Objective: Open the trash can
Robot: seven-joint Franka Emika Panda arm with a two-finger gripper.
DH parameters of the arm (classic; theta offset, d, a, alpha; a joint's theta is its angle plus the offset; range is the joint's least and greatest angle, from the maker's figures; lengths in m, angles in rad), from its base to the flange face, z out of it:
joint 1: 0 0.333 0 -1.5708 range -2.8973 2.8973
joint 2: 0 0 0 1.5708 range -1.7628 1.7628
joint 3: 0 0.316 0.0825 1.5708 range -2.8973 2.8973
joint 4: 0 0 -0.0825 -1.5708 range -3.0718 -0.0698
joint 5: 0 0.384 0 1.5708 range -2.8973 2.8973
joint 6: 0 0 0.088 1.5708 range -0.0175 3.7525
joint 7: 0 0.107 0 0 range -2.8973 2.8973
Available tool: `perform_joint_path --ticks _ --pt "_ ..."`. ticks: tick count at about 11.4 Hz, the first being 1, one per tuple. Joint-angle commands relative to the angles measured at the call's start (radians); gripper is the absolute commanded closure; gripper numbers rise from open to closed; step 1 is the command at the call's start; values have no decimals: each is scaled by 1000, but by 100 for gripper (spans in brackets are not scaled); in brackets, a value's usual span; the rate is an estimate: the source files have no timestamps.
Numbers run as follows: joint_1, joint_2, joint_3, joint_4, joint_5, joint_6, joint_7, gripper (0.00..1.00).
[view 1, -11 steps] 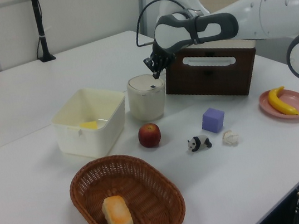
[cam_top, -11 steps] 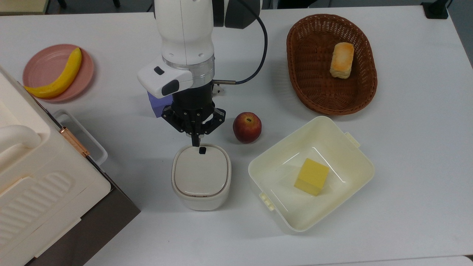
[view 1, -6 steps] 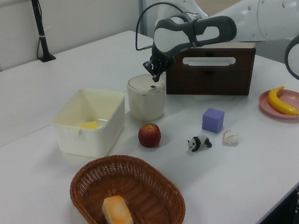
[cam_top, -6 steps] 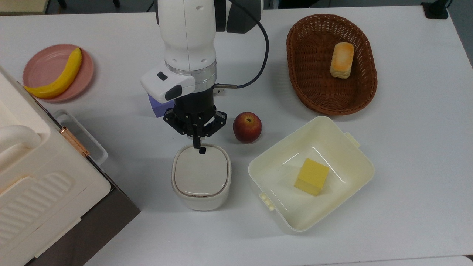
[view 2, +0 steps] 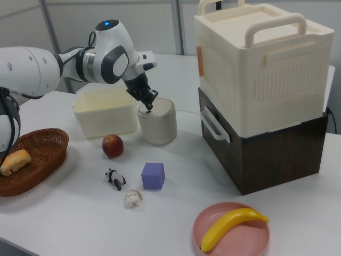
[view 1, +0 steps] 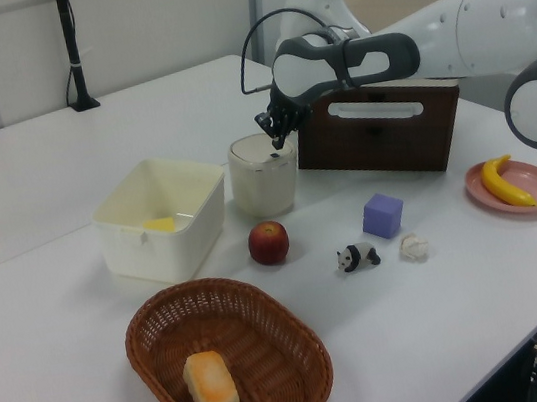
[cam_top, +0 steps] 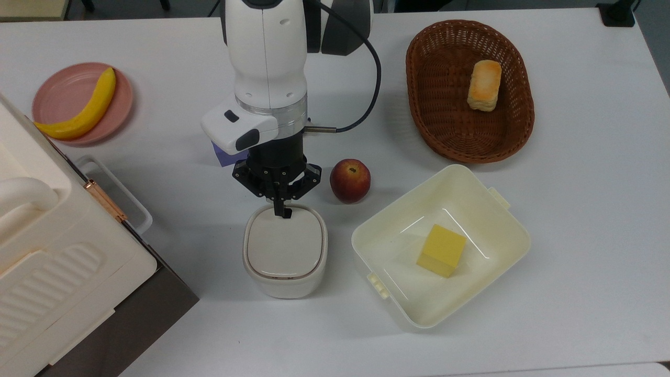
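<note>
The trash can (cam_top: 285, 254) is a small off-white rounded bin with a flat beige-grey lid, standing mid-table; it also appears in the left view (view 1: 263, 179) and the right view (view 2: 158, 124). Its lid lies flat and shut. My gripper (cam_top: 283, 209) points down at the lid's far edge in the top view, fingers pressed together and shut with nothing between them. The tips sit right by the lid's small black button, which still shows beside them. In the left view the gripper (view 1: 277, 140) hovers just above the lid, and in the right view the gripper (view 2: 149, 105) does the same.
An apple (cam_top: 349, 180) lies just right of the gripper in the top view. A cream tub (cam_top: 497, 209) holds a yellow block (cam_top: 442, 250). Also here: a wicker basket (cam_top: 445, 133) with bread (cam_top: 484, 85), a pink plate (cam_top: 55, 94) with a banana, a purple cube (view 2: 153, 175) and a big cream box (cam_top: 47, 262).
The gripper has moved slightly toward the trash can and lowered; its shut tips are now closer to the black button, which still shows beside them. The lid has not moved.
</note>
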Motion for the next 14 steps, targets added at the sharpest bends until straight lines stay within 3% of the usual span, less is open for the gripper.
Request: perform_joint_path --ticks 1,14 --pt "6 21 2 19 -18 11 -12 100" --pt "11 33 3 15 -44 58 -9 100"
